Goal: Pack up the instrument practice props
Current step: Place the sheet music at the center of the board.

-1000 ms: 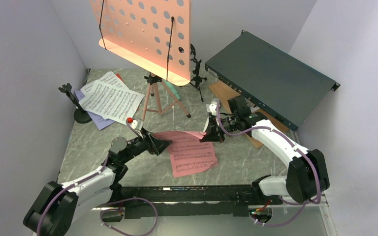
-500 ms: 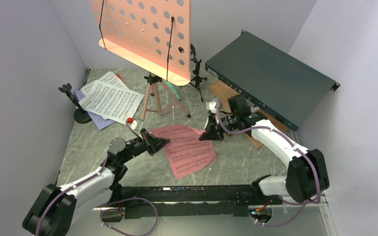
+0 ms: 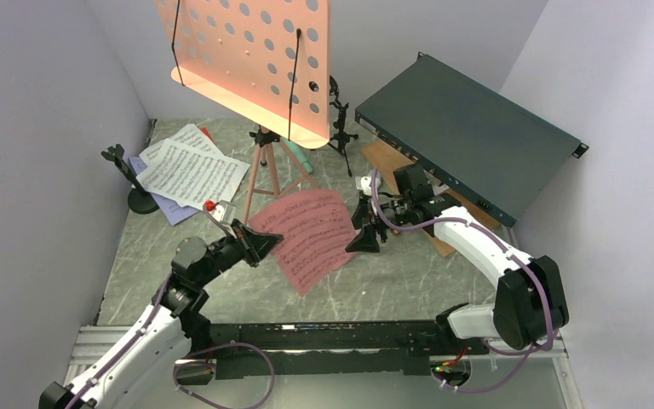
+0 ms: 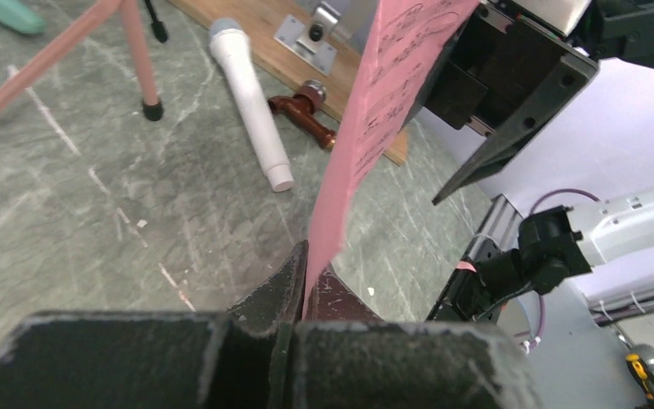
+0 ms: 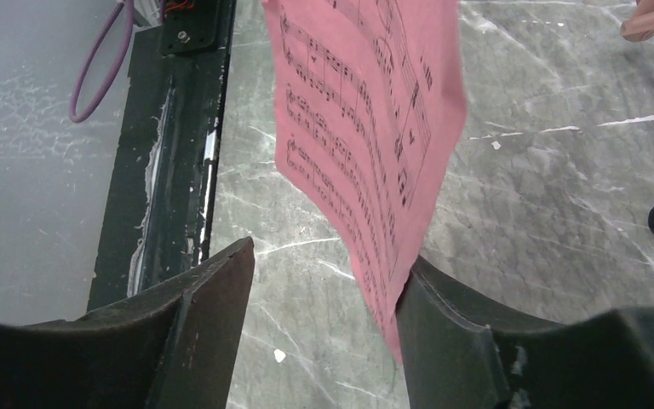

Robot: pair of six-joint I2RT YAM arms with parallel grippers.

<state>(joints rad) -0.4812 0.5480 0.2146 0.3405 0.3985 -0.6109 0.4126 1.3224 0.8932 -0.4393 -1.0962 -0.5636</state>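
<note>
Pinching the red page [image 3: 306,234], left jaws are clamped shut; right jaws gape, the page seemingly brushing one.

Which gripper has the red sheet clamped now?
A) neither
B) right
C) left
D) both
C: the left gripper is pinched shut on the edge of the red sheet, while the right gripper has its jaws apart, with the sheet's free edge hanging between them.

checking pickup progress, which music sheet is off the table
The red sheet: it is pinched in the left claw and hangs in the air, while the white sheets and the lavender sheet lie flat on the table.
</note>
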